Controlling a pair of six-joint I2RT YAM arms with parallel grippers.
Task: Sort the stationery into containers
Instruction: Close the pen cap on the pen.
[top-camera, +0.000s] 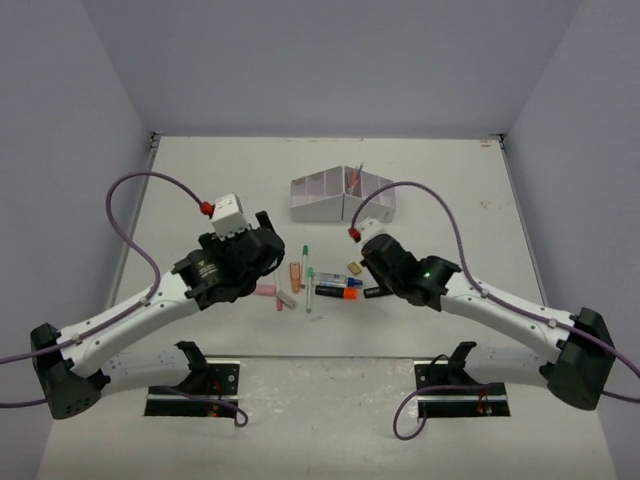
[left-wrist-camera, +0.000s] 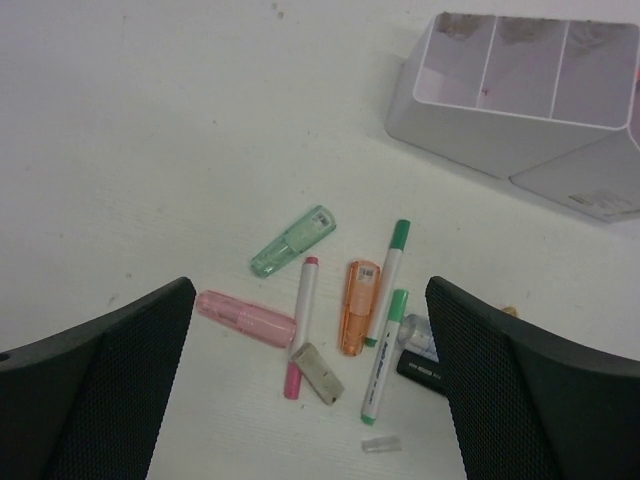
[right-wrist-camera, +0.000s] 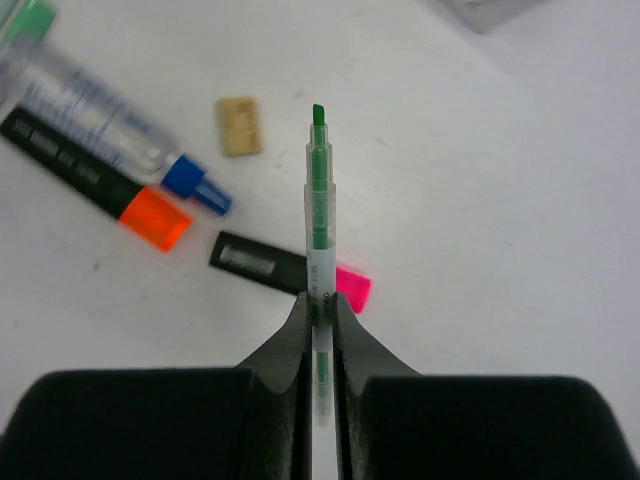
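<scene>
1. White matte tabletop (top-camera: 200, 190), boxed in by pale lavender-grey walls (top-camera: 330, 60) on three sides. A few faint smudges show toward the far right corner.
2. The white organiser box (top-camera: 320, 208) sits at 12 o'clock from the pile. It has a sloped top and thin dividers, and something reddish stands in one right-hand compartment.
3. The loose stationery is bunched mid-table between the two arms.
4. The left wrist camera shows these:
   - a mint piece (left-wrist-camera: 292, 240)
   - a pink piece (left-wrist-camera: 245, 318)
   - an orange piece (left-wrist-camera: 358, 305)
   - a thin pink pen (left-wrist-camera: 302, 325)
   - two white pens with green caps (left-wrist-camera: 388, 280)
   - a grey block (left-wrist-camera: 318, 372)
5. The right gripper (right-wrist-camera: 320, 305), at 3 o'clock of the pile, has its fingers pressed together on a clear pen with a green tip (right-wrist-camera: 318, 190), which points to 12 o'clock in its camera.
6. Around that pen:
   - a black highlighter with a pink end (right-wrist-camera: 262, 262) crosses under it
   - a black highlighter with an orange end (right-wrist-camera: 90, 185) lies at 10 o'clock
   - a clear marker with a blue cap (right-wrist-camera: 100, 125) lies next to that one
   - a small tan piece (right-wrist-camera: 239, 125) lies at 11 o'clock
7. The left gripper (top-camera: 268, 252), at 9 o'clock of the pile, is spread wide and holds nothing.
</scene>
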